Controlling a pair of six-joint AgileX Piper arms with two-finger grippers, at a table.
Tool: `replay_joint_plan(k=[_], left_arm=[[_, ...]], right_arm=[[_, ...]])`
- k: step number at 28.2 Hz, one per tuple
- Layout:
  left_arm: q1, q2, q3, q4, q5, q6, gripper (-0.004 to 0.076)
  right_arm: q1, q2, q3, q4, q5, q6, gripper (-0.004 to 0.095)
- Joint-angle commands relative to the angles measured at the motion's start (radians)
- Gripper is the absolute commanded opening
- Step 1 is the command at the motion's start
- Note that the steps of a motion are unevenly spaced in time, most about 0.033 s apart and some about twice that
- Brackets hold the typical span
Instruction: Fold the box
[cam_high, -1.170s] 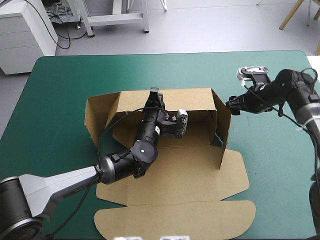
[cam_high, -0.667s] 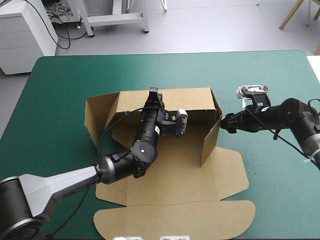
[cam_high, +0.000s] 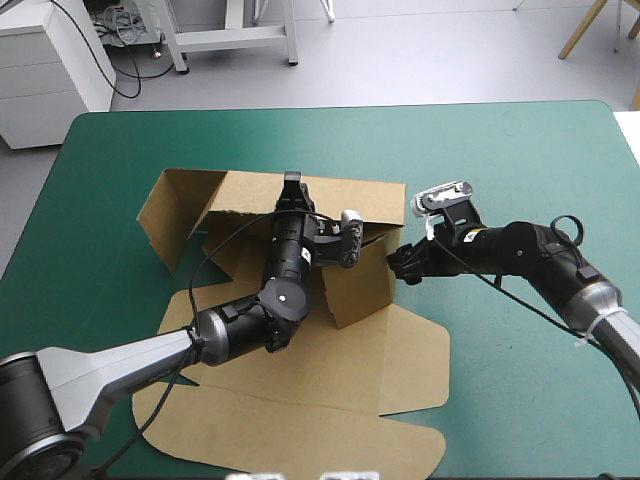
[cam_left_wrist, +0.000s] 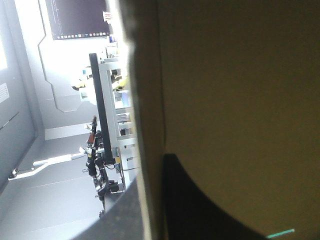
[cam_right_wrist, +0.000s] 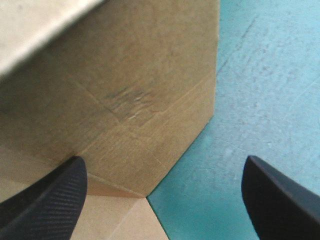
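Brown box (cam_high: 300, 380) on the worktop (cam_high: 520, 150), which carries a teal-green cover. The box lies left of the worktop's middle, partly erected and set askew to the worktop's edges. Its rear wall (cam_high: 350, 198) stands upright. A left side flap (cam_high: 170, 215) stands at an angle off that wall's left end. The right side wall (cam_high: 358, 285) is raised and angled inward over the floor panel. The lid (cam_high: 300, 445) lies flat toward the near edge, its corners rounded.

Left pincer (cam_high: 292, 184): the arm enters from the near-left corner and crosses the box floor, and the pincer sits at the top edge of the rear wall. In the left wrist view brown board fills most of the field. Its pale cut edge runs down between the two black fingers (cam_left_wrist: 200, 210), which are all but closed, the sheet clamped between them.

Right pincer (cam_high: 397, 263): low over the cover, just beside the outer face of the right side wall. In the right wrist view its fingers stand wide apart and hold nothing. The wall's outer face stands just ahead of them, with one finger over flat board at the wall's foot and the other over bare cover. Whether either fingertip touches the wall cannot be told.
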Motion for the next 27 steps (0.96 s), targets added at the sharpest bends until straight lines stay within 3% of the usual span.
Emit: replay_joint_plan(k=[1,7,10,13,15,16,27], left_arm=[[-0.010,-0.038,-0.022,0.115,-0.021,-0.006,-0.0010],[-0.010,-0.038,-0.022,0.115,-0.021,-0.006,-0.0010],[-0.010,-0.038,-0.022,0.115,-0.020,-0.006,-0.0010],[-0.010,-0.038,-0.022,0.115,-0.020,-0.017,-0.0010],[-0.010,-0.038,-0.022,0.115,-0.020,-0.017,-0.0010],[-0.010,-0.038,-0.022,0.115,-0.020,-0.017,-0.0010],[-0.010,-0.038,-0.022,0.115,-0.020,-0.017,-0.0010]], right_arm=[[0.055,-0.029,-0.025,0.045,-0.057,0.020,0.0783],[0.142,-0.029,-0.025,-0.046,-0.112,0.122,0.0782],[0.148,-0.029,-0.025,-0.101,-0.116,0.179,0.0704],[0.148,-0.029,-0.025,-0.137,-0.112,0.213,0.0437],[0.148,-0.029,-0.025,-0.154,-0.108,0.212,0.0032],[0.148,-0.029,-0.025,-0.156,-0.108,0.212,-0.0010],[0.148,-0.029,-0.025,-0.158,-0.108,0.212,-0.0002]])
